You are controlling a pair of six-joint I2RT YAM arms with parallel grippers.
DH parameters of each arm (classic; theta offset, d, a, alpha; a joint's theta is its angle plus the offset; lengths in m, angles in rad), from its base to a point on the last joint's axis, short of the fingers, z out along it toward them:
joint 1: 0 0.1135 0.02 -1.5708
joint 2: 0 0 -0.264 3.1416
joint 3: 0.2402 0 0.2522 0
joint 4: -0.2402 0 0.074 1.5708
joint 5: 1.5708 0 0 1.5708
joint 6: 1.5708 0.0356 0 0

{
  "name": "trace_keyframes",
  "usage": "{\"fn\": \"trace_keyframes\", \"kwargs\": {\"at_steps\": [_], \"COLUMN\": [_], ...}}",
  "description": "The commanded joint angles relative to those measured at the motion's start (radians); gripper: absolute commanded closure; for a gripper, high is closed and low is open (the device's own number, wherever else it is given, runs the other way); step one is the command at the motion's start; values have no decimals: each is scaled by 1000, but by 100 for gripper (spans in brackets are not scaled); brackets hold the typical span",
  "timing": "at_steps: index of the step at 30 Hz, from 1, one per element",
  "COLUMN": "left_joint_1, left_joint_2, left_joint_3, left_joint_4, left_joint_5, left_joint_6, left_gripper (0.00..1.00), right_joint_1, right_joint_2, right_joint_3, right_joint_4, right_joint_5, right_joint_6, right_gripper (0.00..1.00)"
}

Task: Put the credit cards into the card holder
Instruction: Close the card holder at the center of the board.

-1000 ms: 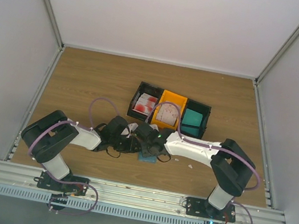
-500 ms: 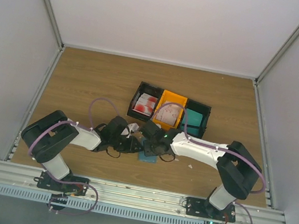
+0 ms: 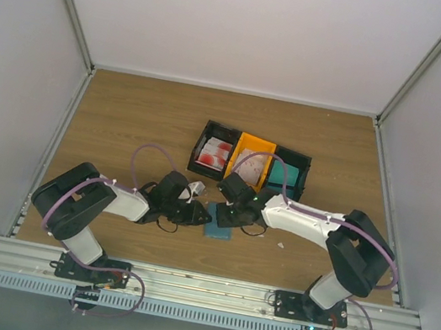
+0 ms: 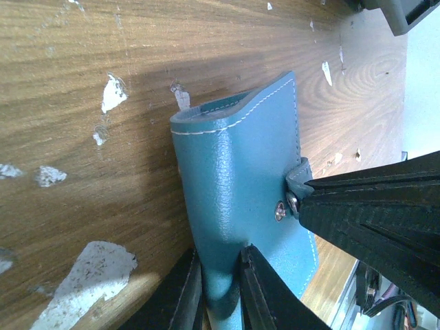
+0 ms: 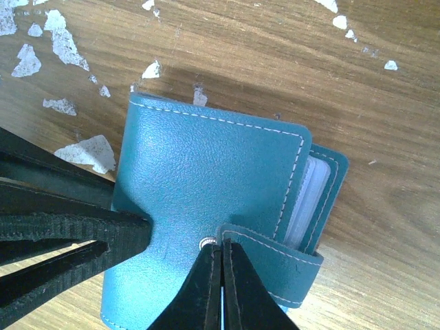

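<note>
The dusty-blue card holder point(image 3: 220, 223) lies closed on the wood between my two grippers. My left gripper point(image 4: 220, 278) is shut on its spine edge and reaches in from the left point(image 3: 200, 215). The strap point(image 5: 275, 261) wraps round the holder's open side to a metal snap point(image 5: 205, 242). My right gripper point(image 5: 221, 249) is shut on the strap's tip beside that snap, and its black fingers point(image 4: 357, 213) enter the left wrist view from the right. Clear pockets point(image 5: 304, 196) show at the open edge. Credit cards point(image 3: 215, 154) with red print lie in the far bins.
A row of three bins stands behind the grippers: black point(image 3: 205, 141), orange point(image 3: 256, 145) with pale cards, and black holding a teal block point(image 3: 281, 176). White scraps point(image 5: 86, 152) dot the wood around the holder. A small white piece point(image 3: 197, 187) lies by the left wrist.
My right gripper has closed fully and shifted right and toward the bins, uncovering more of the card holder in the top view. The left arm has held still.
</note>
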Motion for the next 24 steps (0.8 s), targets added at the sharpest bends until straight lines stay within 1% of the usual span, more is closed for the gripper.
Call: {"fn": "trace_keyframes", "kwargs": {"at_steps": [1,13,21,24], "left_joint_1": [-8,-8,-8,-8], "left_joint_2": [26,32,32,37], "left_joint_3": [-18,-20,-17,-16], "left_joint_4": [-4,-1,-2,-3], "left_joint_5": [-2,-4,-4,-4], "left_joint_6": [7,7,7,6], "left_gripper": [82,82,82,82], "right_joint_1": [-8,-10,-11,-11], "right_joint_2": [-5,-11,12,18], "right_joint_3": [-21,-34,-32,-35], "right_joint_4": [53,77,63,69], "right_joint_5": [-46,-106,-97,-124], "right_joint_6": [-33,-68,-77,-85], "right_gripper": [99,100,100,99]}}
